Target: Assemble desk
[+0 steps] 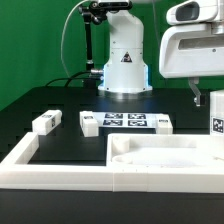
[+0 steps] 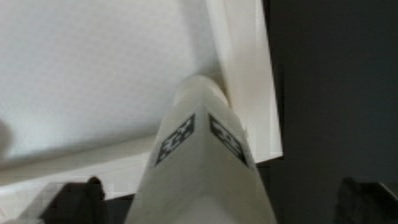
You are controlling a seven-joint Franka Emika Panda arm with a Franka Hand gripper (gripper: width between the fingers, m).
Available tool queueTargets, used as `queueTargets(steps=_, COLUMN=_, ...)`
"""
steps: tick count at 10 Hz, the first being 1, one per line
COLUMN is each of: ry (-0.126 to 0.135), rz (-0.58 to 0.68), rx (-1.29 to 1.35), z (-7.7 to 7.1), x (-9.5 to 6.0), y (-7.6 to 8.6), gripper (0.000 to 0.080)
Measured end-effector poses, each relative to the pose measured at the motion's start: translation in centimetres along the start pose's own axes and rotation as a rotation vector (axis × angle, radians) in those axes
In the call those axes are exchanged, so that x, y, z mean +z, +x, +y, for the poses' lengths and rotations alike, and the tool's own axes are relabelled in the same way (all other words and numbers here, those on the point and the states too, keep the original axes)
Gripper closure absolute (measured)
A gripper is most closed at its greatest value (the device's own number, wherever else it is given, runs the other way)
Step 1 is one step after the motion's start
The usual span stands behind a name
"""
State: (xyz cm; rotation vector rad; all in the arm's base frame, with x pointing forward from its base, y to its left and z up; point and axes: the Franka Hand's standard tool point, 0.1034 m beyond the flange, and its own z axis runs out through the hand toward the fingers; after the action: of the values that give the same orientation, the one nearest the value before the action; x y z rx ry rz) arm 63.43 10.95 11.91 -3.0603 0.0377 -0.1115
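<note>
Exterior view: bright, even light from above; tabletop panel glares near-white, faint shadow in its hollows. Wrist view: dimmer, soft focus; leg at the panel's edge blurred, its tags smeared.

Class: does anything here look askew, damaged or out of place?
Nothing stands out. The upright leg stands at the tabletop panel corner between open jaws; the three loose legs lie apart, simply not yet fitted.
</note>
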Motion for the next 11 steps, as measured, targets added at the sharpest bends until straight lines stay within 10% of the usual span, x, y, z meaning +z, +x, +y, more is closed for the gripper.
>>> queueTargets(steps=6, ry=-0.019, rz=0.001, rx=-0.349, z=0.45, x=-0.05, y=0.23, gripper=0.0151)
queueTargets(steps=8, ry=-0.019, rz=0.001, rx=-0.346, z=0.44, x=-0.01, y=0.21, gripper=0.0404)
queueTargets(steps=11, ry=-0.018, rz=0.002, rx=-0.322, z=0.41, x=-0.01, y=0.2, gripper=0.0514)
